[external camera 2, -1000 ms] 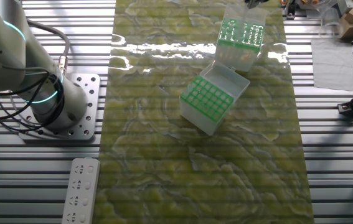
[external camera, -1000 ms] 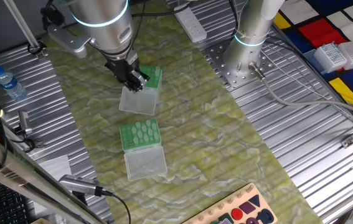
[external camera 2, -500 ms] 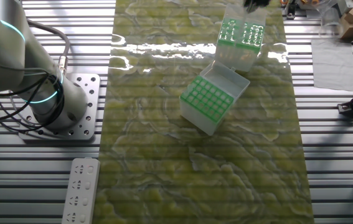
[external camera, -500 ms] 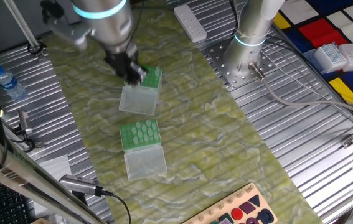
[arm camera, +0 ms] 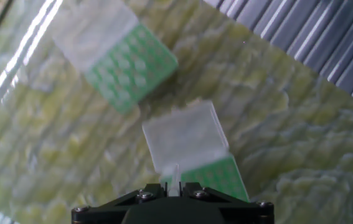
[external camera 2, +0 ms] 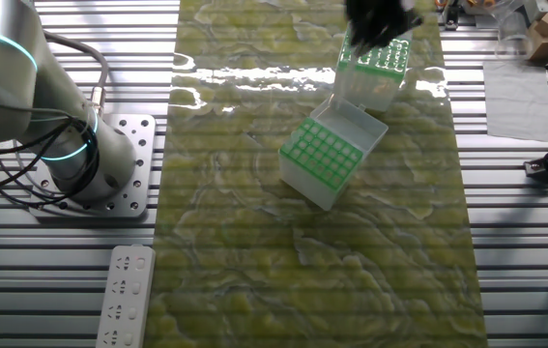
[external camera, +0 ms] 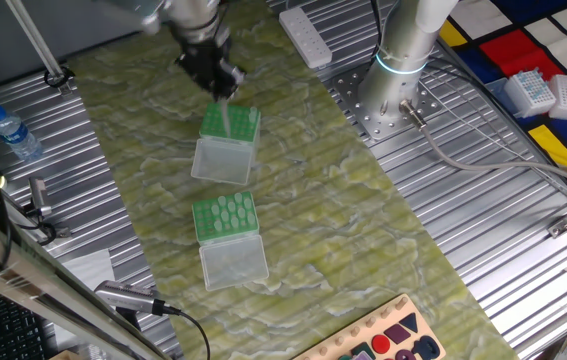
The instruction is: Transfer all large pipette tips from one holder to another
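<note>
Ribbed metal is forming the table (external camera: 483, 215), with a green marbled mat (external camera: 323, 210) running down its middle and carrying two green-topped tip boxes. Compared with a second ago, the tool (external camera: 222, 84) is now sitting farther toward the mat's far end: it was nearer the near box then, and now it is hanging above the far box's green rack. A whitish tip (external camera: 224, 113) is showing below the fingers, its point aimed down at the rack; a second ago no tip was showing under the tool. In the hand view the fingers are sitting close together with the tip (arm camera: 175, 176) pinched between them, so the tool is gripping it narrowly. In the other fixed view the tool (external camera 2: 378, 21) is blurring over the far box (external camera 2: 374, 66).

Both boxes are lying where they were. The near box (external camera: 228, 235) is sitting close to the far one, its clear lid lying open toward the mat's near end. Open mat is stretching on both sides of the boxes. A water bottle (external camera: 13, 133) is lying off the mat on the metal, and a power strip (external camera: 306, 38) is resting at the far end, near the second arm's base (external camera: 395, 85).
</note>
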You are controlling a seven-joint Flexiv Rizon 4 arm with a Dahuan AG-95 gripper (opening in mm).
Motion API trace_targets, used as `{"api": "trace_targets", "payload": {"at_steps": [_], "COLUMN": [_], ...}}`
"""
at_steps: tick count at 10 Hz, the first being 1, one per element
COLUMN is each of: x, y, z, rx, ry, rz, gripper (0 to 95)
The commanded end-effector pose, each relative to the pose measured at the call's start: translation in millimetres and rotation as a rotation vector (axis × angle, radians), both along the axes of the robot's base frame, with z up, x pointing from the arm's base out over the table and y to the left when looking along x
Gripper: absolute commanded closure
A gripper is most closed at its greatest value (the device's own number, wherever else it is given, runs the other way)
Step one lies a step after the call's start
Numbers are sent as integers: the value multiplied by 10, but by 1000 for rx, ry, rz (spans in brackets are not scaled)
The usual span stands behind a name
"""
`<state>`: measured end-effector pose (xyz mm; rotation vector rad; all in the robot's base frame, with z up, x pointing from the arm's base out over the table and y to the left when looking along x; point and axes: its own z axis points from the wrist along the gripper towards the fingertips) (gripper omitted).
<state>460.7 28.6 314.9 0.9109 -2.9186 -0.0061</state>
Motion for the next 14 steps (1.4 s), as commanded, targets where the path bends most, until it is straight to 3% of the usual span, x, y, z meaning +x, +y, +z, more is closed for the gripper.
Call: {"api": "trace_targets", "payload": {"at_steps": [1,3,7,14], "x": [-73,-207,-356,-472], "y": [-36,-85,-124,-160], "z": [-40,-98,-185,-284], "rx": [2,3,3,5], "ry": [6,4,0,-7], "rz": [1,12,18,29], "gripper": [950,950,950,950]}}
